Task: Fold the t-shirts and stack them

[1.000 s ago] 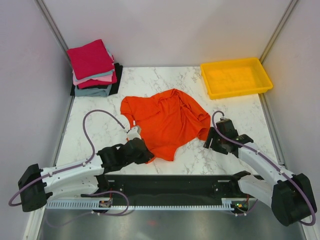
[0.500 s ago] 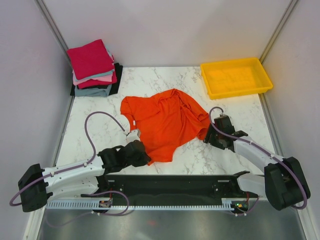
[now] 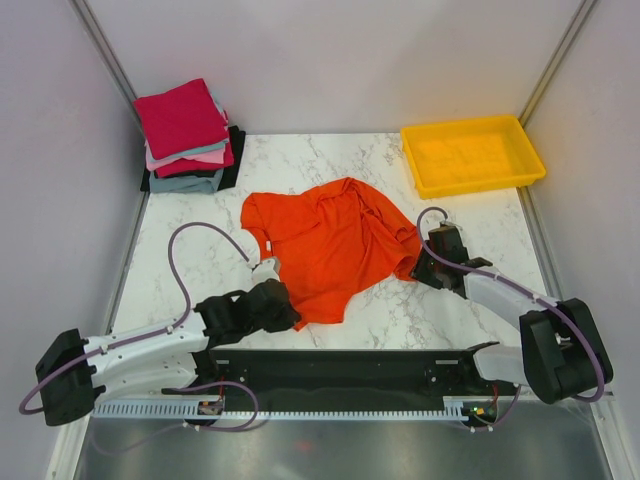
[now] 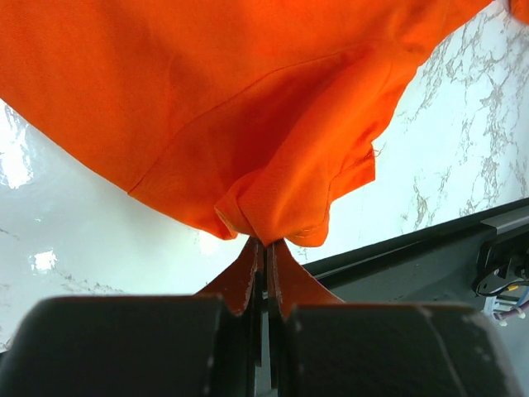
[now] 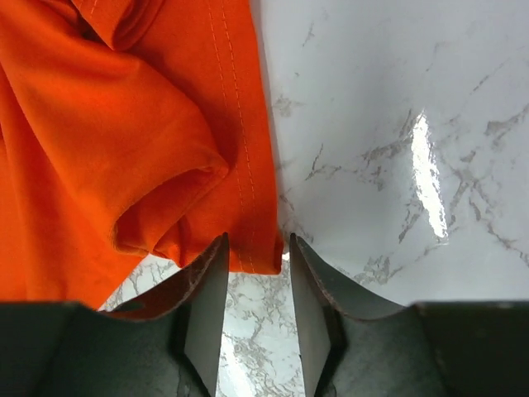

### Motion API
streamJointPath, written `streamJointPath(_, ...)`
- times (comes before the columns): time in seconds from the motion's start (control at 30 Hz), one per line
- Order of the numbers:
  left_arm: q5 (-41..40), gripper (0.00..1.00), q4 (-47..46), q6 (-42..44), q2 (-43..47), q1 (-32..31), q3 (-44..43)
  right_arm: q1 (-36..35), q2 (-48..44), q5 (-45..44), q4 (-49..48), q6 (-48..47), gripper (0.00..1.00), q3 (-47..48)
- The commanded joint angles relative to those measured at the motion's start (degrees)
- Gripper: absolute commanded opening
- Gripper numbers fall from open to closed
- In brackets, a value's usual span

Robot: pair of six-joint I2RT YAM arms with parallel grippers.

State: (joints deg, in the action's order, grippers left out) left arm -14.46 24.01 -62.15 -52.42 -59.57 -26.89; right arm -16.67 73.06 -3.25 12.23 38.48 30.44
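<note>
A yellow plastic tray (image 3: 470, 155) sits at the far right corner of the white, grey-veined marble tabletop (image 3: 330, 160), turned slightly askew to the far edge. Pale panel walls (image 3: 330, 60) border three sides.

Bright, even light falls from overhead, and the top view shows only faint, soft shadows. The glossy marble table (image 5: 496, 99) throws back white glare in streaks and patches in both wrist views. The orange-red t-shirt (image 4: 207, 99) looks strongly saturated, with gentle shading in its folds. Nearest each wrist lens the dark fingers (image 5: 207, 331) are soft and slightly out of focus.
</note>
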Motion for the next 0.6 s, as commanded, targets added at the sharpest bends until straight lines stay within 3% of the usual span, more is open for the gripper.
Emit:
streamJointPath(0.0, -0.31, 0.02, 0.25, 2.03, 1.45, 0.42, 0.09, 0.05, 0.60, 1.66, 0.34, 1.07, 0.42, -1.96)
streamJointPath(0.13, -0.39, 0.02, 0.42, 2.03, 2.24, 0.51, 0.09, 0.05, -0.72, 3.07, -0.44, 1.86, 0.38, -3.54)
streamJointPath(0.23, -0.66, 0.02, 0.60, 2.21, 2.59, 0.60, -0.17, 0.14, 0.41, 2.98, -1.41, 1.95, 0.27, -3.98)
streamJointPath(0.27, -0.66, 0.02, 0.77, 2.30, 2.85, 0.68, -0.44, 0.06, 0.68, 2.72, -1.77, 1.86, 0.17, -3.89)
streamJointPath(0.37, -0.75, 0.02, 2.09, 4.04, 4.25, 0.77, -1.75, 0.05, 0.77, 2.63, -1.95, 2.39, 0.00, -3.11)
streamJointPath(0.53, -6.69, 0.02, 11.74, 8.27, 10.40, 0.95, -9.47, 0.41, -7.19, 3.07, 7.50, 1.43, 0.00, 3.47)
streamJointPath(0.57, -8.38, 0.02, 17.68, 9.06, 11.72, 0.86, -11.67, 0.41, -9.40, 2.63, 9.90, 1.16, 0.00, 7.58)
